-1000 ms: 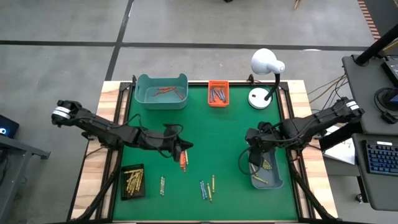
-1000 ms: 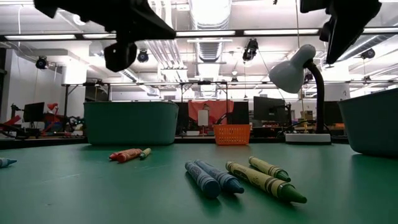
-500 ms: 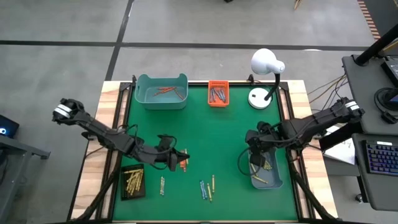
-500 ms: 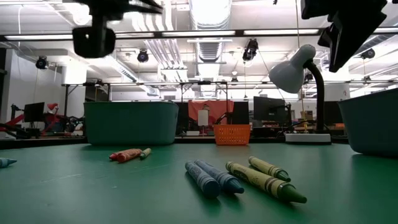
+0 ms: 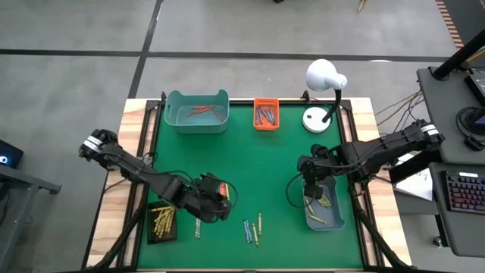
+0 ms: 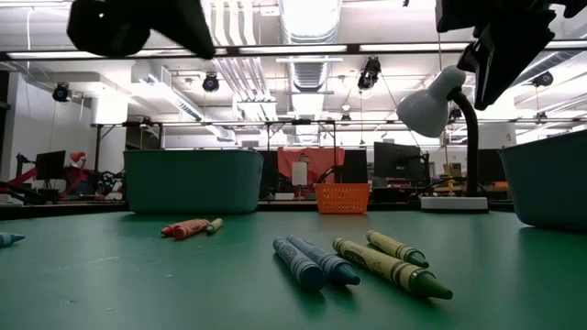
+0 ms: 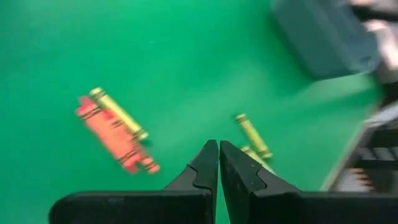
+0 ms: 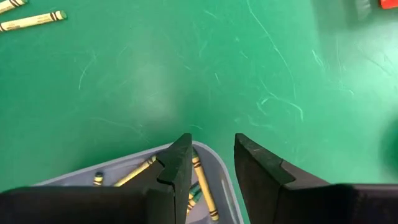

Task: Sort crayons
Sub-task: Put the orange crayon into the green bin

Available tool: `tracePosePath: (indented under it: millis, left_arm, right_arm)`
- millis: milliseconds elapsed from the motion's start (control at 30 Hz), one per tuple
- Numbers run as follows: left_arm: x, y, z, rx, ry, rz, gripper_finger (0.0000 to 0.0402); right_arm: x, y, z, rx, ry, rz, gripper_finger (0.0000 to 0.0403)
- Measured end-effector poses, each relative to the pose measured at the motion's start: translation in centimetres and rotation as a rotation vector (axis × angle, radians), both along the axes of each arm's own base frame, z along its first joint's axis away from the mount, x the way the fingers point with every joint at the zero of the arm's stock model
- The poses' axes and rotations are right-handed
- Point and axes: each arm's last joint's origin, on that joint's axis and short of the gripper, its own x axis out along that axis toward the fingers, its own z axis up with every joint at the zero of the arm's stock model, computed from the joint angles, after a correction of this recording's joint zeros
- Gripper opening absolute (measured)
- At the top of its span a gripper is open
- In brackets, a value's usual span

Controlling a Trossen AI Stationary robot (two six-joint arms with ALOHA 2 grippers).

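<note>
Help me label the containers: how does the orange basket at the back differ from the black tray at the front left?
The orange basket is bright, stands at the back edge and holds dark blue-grey crayons. The black tray is dark, looks longer and shallower, lies at the front left and holds yellow-gold crayons. Both are rectangular and each holds one colour.

**Crayons scattered and partly sorted**

Loose crayons (image 5: 252,228) lie flat on the green counter (image 5: 265,163): two blue and two greenish ones side by side near the front, and orange-red ones (image 6: 186,227) further back. More rest inside the bins, yellow-gold ones (image 8: 202,185) among them.
</note>
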Motion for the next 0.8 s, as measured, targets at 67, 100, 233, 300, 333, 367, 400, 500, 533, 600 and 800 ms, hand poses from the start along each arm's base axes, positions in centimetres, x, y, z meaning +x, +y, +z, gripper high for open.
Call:
tracePosePath:
  millis: [67,100,233,300,333,367,400,500,533,600,800]
  left_arm:
    - [0.3,-0.2,-0.2,0.020,0.072,0.010,0.0000]
    - [0.3,-0.2,-0.5,0.028,0.114,0.012,0.0000]
    - [0.4,-0.4,-1.9,0.044,0.214,0.021,0.0000]
    - [0.4,-0.3,-2.7,0.052,0.238,0.027,0.0000]
    - [0.4,-0.2,-3.1,0.056,0.249,0.032,0.0000]
    - [0.3,-0.2,-3.5,0.061,0.260,0.036,0.0000]
    - [0.2,0.0,-3.9,0.064,0.272,0.045,0.0000]
    - [-0.2,0.7,-5.1,0.068,0.291,0.104,0.0000]
    - [-0.3,0.9,-5.4,0.069,0.294,0.132,0.0000]
    - [-0.4,1.4,-6.1,0.056,0.289,0.191,0.0000]
    - [0.2,2.0,-7.5,0.065,0.252,0.261,0.0000]
  right_arm:
    - [0.0,0.0,0.0,-0.001,-0.003,0.002,0.0109]
    - [0.0,0.0,0.0,-0.001,-0.003,0.003,0.0109]
    - [0.1,0.0,0.0,-0.001,-0.009,0.007,0.0105]
    - [0.2,0.0,0.1,0.001,-0.017,0.009,0.0105]
    - [0.2,0.0,0.1,0.001,-0.018,0.009,0.0105]
    - [0.2,0.0,0.1,0.001,-0.017,0.008,0.0106]
    - [0.2,0.0,0.1,0.001,-0.017,0.008,0.0107]
    - [0.2,0.0,0.1,0.001,-0.018,0.008,0.0106]
    - [0.2,0.0,0.1,0.001,-0.019,0.008,0.0105]
    - [0.2,0.0,0.1,0.002,-0.021,0.006,0.0103]
    - [0.2,0.1,0.1,0.004,-0.022,0.002,0.0102]
